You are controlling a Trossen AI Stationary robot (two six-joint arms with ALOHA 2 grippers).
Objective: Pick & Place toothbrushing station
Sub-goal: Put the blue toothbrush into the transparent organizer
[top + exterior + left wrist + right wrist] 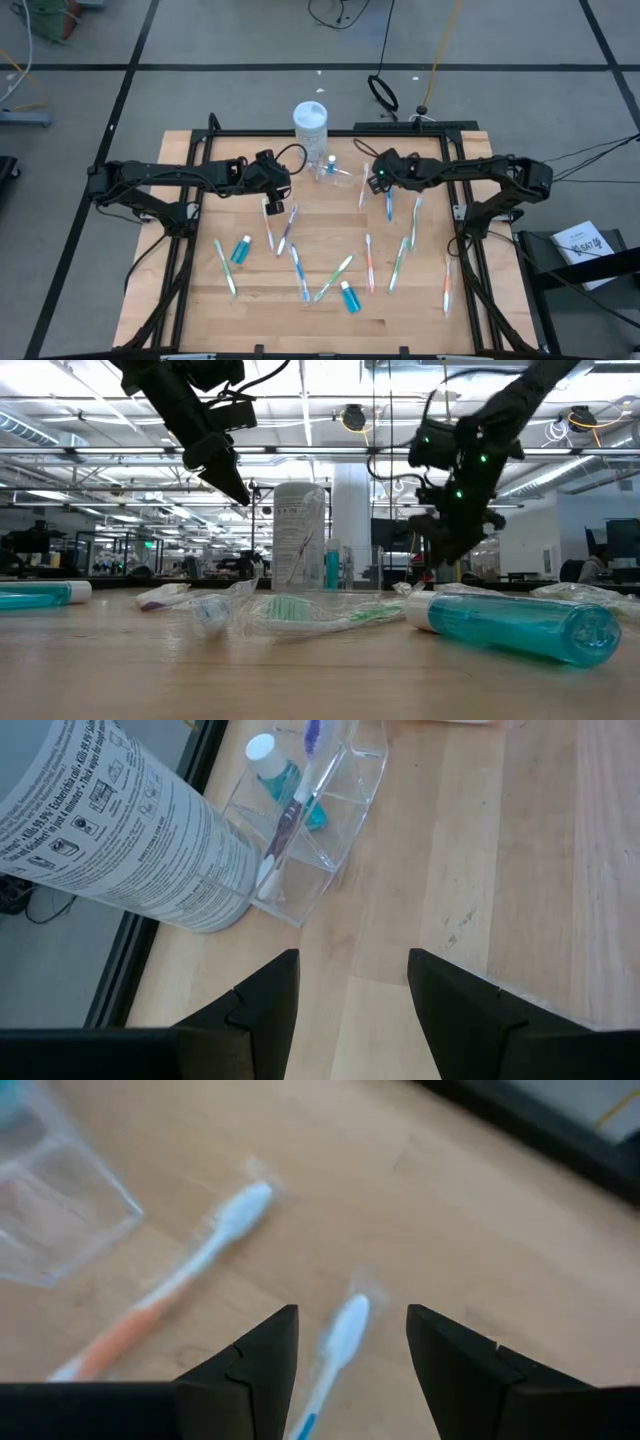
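The small clear cup (329,171) stands on its base at the table's far middle, next to the white-lidded jar (310,118). In it lean a teal white-capped tube (272,768) and a purple-handled toothbrush (292,812). My left gripper (350,965) hovers open, just left and near of the cup (318,818). My right gripper (350,1320) is open above a blue-handled toothbrush (338,1342) lying flat to the cup's right; an orange-handled brush (175,1295) lies beside it. Several more toothbrushes (296,268) and two teal tubes (240,250) (349,297) lie on the wood.
The tall jar (120,830) stands close against the cup on its far left. Black frame rails (190,215) run along the table's left and right edges. Bare wood (330,225) shows between the cup and the scattered brushes. A teal tube (520,625) fills the low view's foreground.
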